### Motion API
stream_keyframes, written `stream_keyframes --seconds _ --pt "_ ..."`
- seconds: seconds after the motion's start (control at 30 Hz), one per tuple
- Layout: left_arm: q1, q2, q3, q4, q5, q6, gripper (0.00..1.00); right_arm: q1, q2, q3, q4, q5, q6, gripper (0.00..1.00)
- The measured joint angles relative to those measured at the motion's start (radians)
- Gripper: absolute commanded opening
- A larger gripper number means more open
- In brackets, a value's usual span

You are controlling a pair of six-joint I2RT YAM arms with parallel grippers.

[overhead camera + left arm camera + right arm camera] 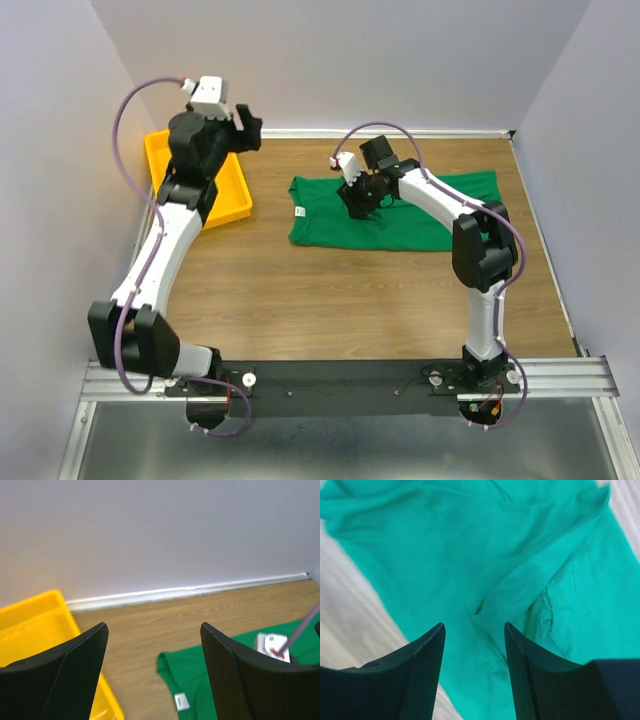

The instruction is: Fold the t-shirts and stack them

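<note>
Your two arms, left arm [160,250] and right arm [437,200], wear white shells on the links and black housings at the joints. A purple cable [114,130] loops along each. Your fingers [75,680] are black, faced with fine dotted mesh.

The bench [330,300] shows brown wood grain. The t-shirt [325,218] is plain dark green with a small white neck tag [181,701]. The tray [234,186] at the bench's far left corner is bright yellow. Both pairs of jaws are black, finely dotted.
</note>
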State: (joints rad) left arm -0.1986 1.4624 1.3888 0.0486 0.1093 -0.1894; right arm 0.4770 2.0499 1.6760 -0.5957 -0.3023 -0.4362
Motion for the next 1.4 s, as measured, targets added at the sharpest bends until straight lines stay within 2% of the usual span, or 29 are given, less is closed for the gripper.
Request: stream_keyframes --seconds 0.13,0.3,0.37,0.4,0.5,0.53,0.6,0.97,1.07,1.1,1.17,1.23,1.4 --pt "0.047 -0.181 -0.224 0.005 0.021 -0.036 0.82 0.002 0.041 0.009 0.003 0.064 0.02 0.57" --pt "0.048 -0.262 -0.414 -0.019 0.055 -0.072 0.82 0.007 0.072 0.025 0.005 0.123 0.032 0.52" --pt "0.051 -0.279 -0.453 -0.032 0.061 -0.083 0.82 0.011 0.084 0.029 0.005 0.135 0.035 0.44" --pt "0.055 -0.291 -0.473 -0.037 0.066 -0.091 0.82 0.013 0.092 0.034 0.005 0.139 0.036 0.33" --pt "0.059 -0.309 -0.49 -0.037 0.075 -0.105 0.82 0.015 0.108 0.044 0.009 0.148 0.048 0.17" --pt "0.06 -0.313 -0.49 -0.036 0.079 -0.108 0.82 0.015 0.11 0.045 0.009 0.153 0.051 0.08" --pt "0.06 -0.317 -0.49 -0.032 0.087 -0.113 0.82 0.015 0.11 0.048 0.011 0.164 0.058 0.01" --pt "0.062 -0.319 -0.523 -0.013 0.134 -0.161 0.8 -0.046 0.102 0.051 0.093 0.32 0.137 0.01" --pt "0.062 -0.319 -0.552 0.003 0.153 -0.188 0.8 -0.1 0.102 0.051 0.101 0.351 0.176 0.25" --pt "0.062 -0.319 -0.562 0.009 0.159 -0.2 0.79 -0.117 0.102 0.05 0.106 0.358 0.193 0.45" --pt "0.062 -0.319 -0.581 0.016 0.166 -0.221 0.79 -0.141 0.102 0.045 0.109 0.368 0.226 0.7" --pt "0.062 -0.319 -0.597 0.022 0.175 -0.256 0.77 -0.172 0.095 0.022 0.121 0.366 0.249 1.0" --pt "0.059 -0.307 -0.653 0.071 0.23 -0.383 0.69 -0.198 0.028 -0.066 0.122 0.288 0.272 1.0"
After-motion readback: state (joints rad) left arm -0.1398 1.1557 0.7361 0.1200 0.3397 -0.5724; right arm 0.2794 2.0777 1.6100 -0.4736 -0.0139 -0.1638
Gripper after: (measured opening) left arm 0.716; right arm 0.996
